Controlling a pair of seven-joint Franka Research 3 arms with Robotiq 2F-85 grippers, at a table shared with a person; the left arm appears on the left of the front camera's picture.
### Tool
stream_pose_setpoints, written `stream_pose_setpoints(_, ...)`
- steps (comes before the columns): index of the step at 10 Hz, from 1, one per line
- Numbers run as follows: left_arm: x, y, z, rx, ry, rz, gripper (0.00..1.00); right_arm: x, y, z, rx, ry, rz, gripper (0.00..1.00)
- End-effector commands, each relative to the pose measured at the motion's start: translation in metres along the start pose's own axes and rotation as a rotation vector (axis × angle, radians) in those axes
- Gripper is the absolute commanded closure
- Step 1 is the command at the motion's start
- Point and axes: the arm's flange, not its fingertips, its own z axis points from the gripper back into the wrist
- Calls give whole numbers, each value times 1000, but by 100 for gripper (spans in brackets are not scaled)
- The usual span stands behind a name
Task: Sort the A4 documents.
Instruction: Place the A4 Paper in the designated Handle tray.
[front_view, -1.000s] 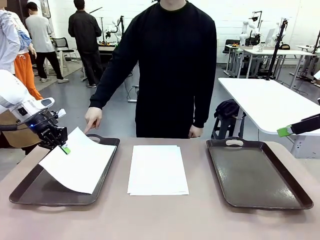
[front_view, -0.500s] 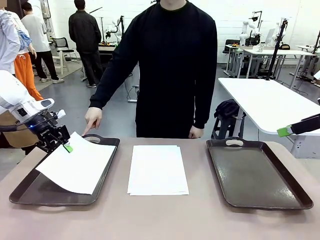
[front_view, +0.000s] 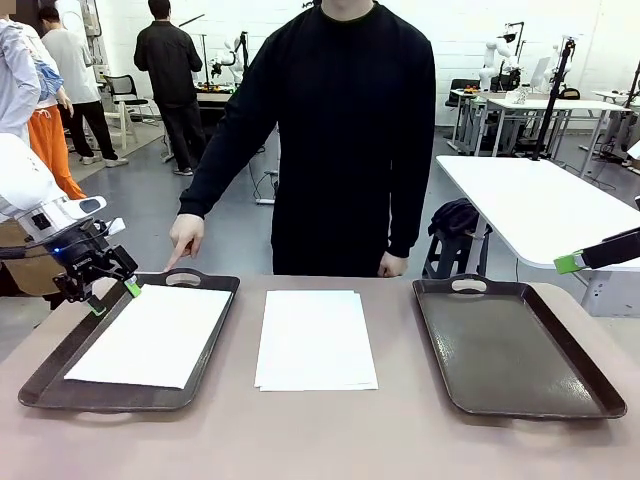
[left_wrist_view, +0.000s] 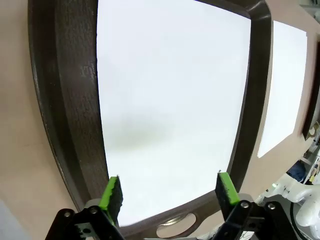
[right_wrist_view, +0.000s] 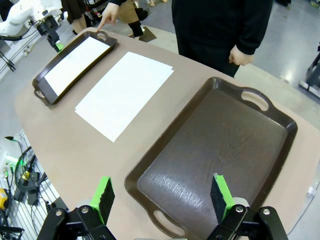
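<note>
One white A4 sheet (front_view: 150, 335) lies flat in the left dark brown tray (front_view: 60, 352). My left gripper (front_view: 113, 297) hovers open over that tray's far left corner, holding nothing. In the left wrist view its green pads (left_wrist_view: 112, 192) stand wide apart above the sheet (left_wrist_view: 170, 100). A stack of A4 documents (front_view: 315, 338) rests on the table's middle. My right gripper (right_wrist_view: 162, 195) is open and empty, high above the near end of the empty right tray (right_wrist_view: 215, 150); its green fingertip (front_view: 568, 263) pokes in at the front view's right edge.
A person in black stands at the far side, one hand (front_view: 185, 240) pointing a finger down at the left tray's far handle (front_view: 186, 274), the other hand (front_view: 391, 264) hanging by the table edge. Bare tabletop (front_view: 320, 430) runs along the near edge.
My left gripper has opened and let go of the sheet, which dropped from a tilt to lie flat in the left tray. The gripper drew slightly left. The right arm is still.
</note>
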Motion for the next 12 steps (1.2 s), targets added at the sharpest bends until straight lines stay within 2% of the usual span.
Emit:
stream_pose_setpoints(1, -8, -5, 0, 33, -6, 19, 0, -1, -1, -2, 18, -7, -3, 0)
stream_pose_setpoints(5, -10, -5, 4, 25, -51, 43, 0, -1, -1, -2, 18, -7, -3, 0)
stream_pose_setpoints(6, -4, -2, 3, 7, -8, -3, 0, -1, -1, -2, 18, -7, -3, 0)
stream_pose_setpoints(12, -4, -2, 3, 7, -8, -3, 0, -1, -1, -2, 18, -7, -3, 0)
